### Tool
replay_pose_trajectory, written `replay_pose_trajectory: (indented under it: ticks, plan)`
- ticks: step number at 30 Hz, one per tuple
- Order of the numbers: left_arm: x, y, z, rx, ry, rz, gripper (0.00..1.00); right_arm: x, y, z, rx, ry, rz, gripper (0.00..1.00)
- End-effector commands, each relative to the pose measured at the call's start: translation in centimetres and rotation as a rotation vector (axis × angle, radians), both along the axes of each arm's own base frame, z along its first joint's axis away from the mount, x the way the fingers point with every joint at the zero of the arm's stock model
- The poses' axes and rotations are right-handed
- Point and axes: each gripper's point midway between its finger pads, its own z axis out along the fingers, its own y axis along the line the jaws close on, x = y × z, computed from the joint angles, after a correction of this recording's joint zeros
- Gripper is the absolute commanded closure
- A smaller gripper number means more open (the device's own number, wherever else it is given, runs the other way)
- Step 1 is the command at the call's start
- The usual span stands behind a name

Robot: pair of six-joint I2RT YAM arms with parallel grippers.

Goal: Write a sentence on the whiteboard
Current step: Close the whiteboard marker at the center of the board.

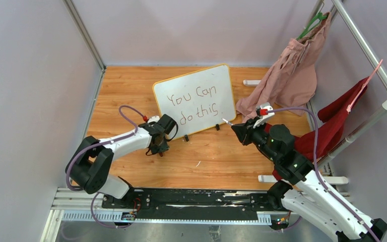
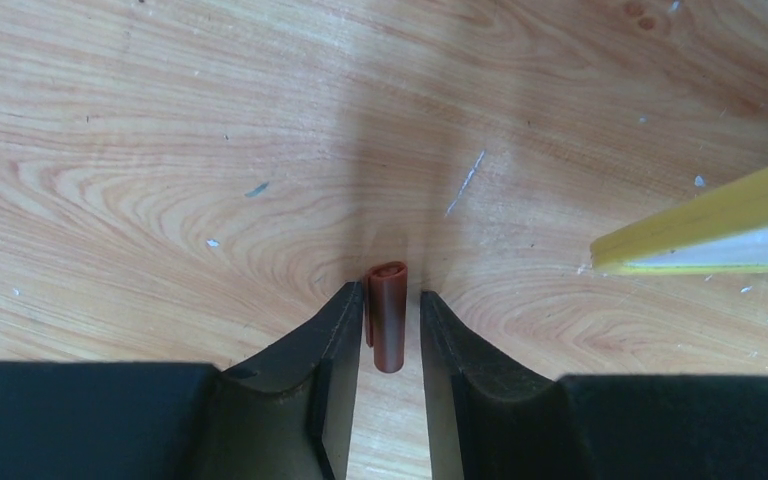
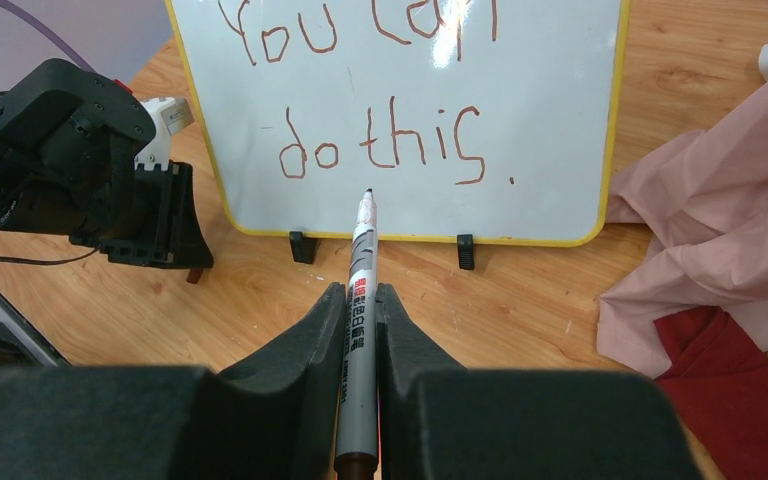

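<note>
The whiteboard (image 1: 216, 80), yellow-framed on two black feet, leans at mid-table. It carries the sentence (image 1: 196, 103) "You Can" over "do this" in reddish-brown strokes, also in the right wrist view (image 3: 380, 150). My right gripper (image 3: 360, 290) is shut on a grey marker (image 3: 363, 250). Its dark tip points at the whiteboard's (image 3: 560, 120) lower edge, just short of it. My left gripper (image 2: 392, 290) is down at the table left of the board, open around a brown marker cap (image 2: 390, 315). The cap touches the left finger, with a gap to the right one.
A pink cloth (image 1: 287, 80) hangs on a green hanger (image 1: 312, 25) right of the board, its hem on the table. A red cloth (image 1: 337, 121) drapes off the metal rail (image 1: 363, 45) beside my right arm. Grey walls enclose the wooden table (image 1: 216, 156).
</note>
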Motion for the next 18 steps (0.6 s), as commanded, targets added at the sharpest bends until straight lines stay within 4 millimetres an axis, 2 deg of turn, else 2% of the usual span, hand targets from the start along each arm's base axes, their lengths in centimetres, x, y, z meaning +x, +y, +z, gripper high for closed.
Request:
replay_pose_trajectory:
  ticks: [1, 12, 15, 18]
  plan:
    - [-5.2, 2.7, -2.1, 0.102, 0.186, -0.016, 0.69, 0.0, -0.1, 0.6, 0.005, -0.037, -0.007, 1.0]
    - [-5.2, 2.9, -2.3, 0.083, 0.143, 0.002, 0.94, -0.1, 0.0, 0.7, 0.002, -0.035, 0.003, 1.0]
    - [-5.2, 2.7, -1.4, 0.045, 0.1, 0.005, 0.99, -0.3, 0.4, 1.0, 0.006, -0.035, 0.028, 1.0]
    - [-5.1, 2.6, 0.6, -0.005, 0.032, -0.002, 1.0, -0.5, 0.8, 1.4, 0.013, -0.041, 0.052, 1.0]
